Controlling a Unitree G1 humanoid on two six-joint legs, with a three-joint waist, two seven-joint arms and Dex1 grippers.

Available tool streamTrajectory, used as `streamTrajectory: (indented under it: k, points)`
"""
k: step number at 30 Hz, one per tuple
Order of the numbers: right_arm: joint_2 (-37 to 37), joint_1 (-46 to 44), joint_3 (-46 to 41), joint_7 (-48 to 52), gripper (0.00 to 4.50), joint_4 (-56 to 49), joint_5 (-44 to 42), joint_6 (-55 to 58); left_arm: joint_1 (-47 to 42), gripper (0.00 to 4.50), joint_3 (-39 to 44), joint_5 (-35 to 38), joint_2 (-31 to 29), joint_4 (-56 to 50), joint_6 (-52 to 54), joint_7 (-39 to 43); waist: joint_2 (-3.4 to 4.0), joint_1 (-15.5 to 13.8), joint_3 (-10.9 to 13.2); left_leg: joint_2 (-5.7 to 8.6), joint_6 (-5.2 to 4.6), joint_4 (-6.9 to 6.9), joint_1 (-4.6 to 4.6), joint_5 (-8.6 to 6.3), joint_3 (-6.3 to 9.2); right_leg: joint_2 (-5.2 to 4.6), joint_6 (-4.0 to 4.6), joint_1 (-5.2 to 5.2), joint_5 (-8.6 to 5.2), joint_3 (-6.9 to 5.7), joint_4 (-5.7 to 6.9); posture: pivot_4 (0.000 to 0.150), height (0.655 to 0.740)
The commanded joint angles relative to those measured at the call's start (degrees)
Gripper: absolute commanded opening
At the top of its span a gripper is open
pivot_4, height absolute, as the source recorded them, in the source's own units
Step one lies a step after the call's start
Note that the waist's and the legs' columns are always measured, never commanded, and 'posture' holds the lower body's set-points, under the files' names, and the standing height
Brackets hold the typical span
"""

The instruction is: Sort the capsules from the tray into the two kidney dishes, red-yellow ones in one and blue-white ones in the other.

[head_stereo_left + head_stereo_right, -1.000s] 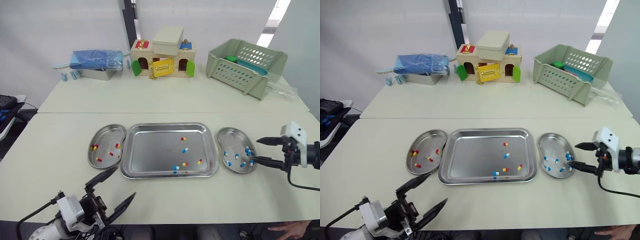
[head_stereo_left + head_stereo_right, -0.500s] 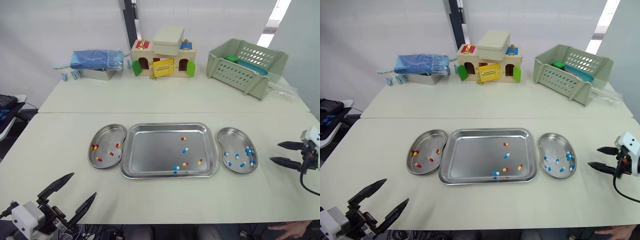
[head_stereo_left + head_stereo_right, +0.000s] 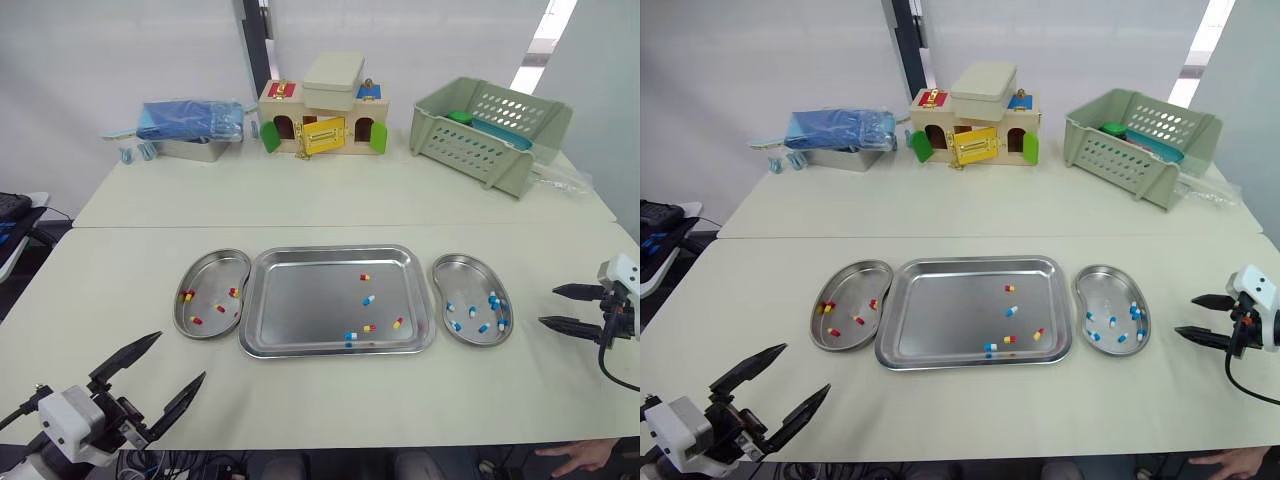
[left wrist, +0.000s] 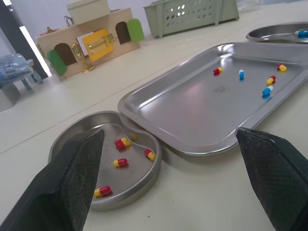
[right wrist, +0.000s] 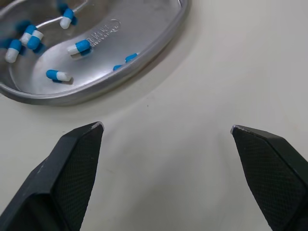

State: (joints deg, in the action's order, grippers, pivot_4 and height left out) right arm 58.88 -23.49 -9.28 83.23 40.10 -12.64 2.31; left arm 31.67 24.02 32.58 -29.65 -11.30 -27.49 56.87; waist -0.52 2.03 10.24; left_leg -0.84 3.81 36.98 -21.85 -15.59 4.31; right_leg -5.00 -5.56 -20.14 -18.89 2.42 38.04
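The steel tray lies mid-table with several capsules in its right half, among them a red-yellow capsule and a blue-white capsule. The left kidney dish holds several red-yellow capsules. The right kidney dish holds several blue-white capsules. My left gripper hangs open and empty at the table's near edge, in front of the left dish. To the right of the right dish my right gripper is open and empty, just above the tabletop.
Along the far edge stand a blue bundle on a metal box, a wooden toy house and a green basket. A seam runs between the two tables. A person's hand shows below the near right edge.
My right gripper drew back to the right, from over the right dish to the bare table beside it. My left gripper moved to the left, then rose slightly.
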Motion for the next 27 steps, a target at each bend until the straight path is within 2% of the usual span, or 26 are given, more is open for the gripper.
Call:
streamTrajectory:
  k: [1, 5, 11, 19, 27]
  points:
    - [1.7, 0.3, -0.7, 2.4, 4.48, -9.8, -3.3, 4.2, 0.9, 4.50, -1.2, -0.5, 0.4, -3.3, 0.2, 0.2, 0.03, 0.1, 0.0, 0.00, 0.00, 0.00, 0.00, 0.00, 0.00, 0.00, 0.00, 0.00, 0.00, 0.00, 0.00, 0.150, 0.7400]
    - [-0.5, -1.7, 3.6, 2.1, 4.48, -31.1, -9.1, 18.5, 3.2, 4.50, -5.0, -1.2, 1.7, -7.7, 0.2, 0.7, 0.09, 0.3, 0.0, -0.01, 0.00, -0.01, -0.02, 0.00, 0.01, 0.00, 0.00, -0.01, 0.00, 0.02, 0.00, 0.150, 0.7400]
    - [-6.3, -11.7, 16.1, -0.6, 4.48, -45.9, -9.2, 31.7, 4.9, 4.50, -9.2, -2.1, 4.1, -9.9, -1.0, 0.7, 0.07, -0.1, 0.0, 0.00, 0.00, 0.01, -0.06, 0.00, 0.08, 0.01, 0.00, -0.02, 0.00, -0.04, -0.02, 0.150, 0.7400]
    - [-16.7, -22.0, 32.0, -7.4, 4.48, -51.9, -3.2, 40.1, 6.7, 4.50, -12.9, -5.0, 7.9, -9.9, -3.7, -1.0, 0.00, -0.4, 0.0, 0.01, 0.00, 0.01, -0.15, 0.00, 0.15, 0.00, 0.00, -0.08, 0.00, -0.11, -0.06, 0.150, 0.7400]
    - [-23.8, -24.8, 41.4, -12.9, 4.48, -49.3, 5.0, 38.6, 7.6, 4.50, -15.3, -7.0, 9.3, -8.7, -6.3, -2.2, -0.01, -0.2, 0.0, 0.02, 0.00, 0.01, -0.16, 0.00, 0.18, 0.00, 0.00, -0.13, 0.00, -0.13, -0.01, 0.150, 0.7400]
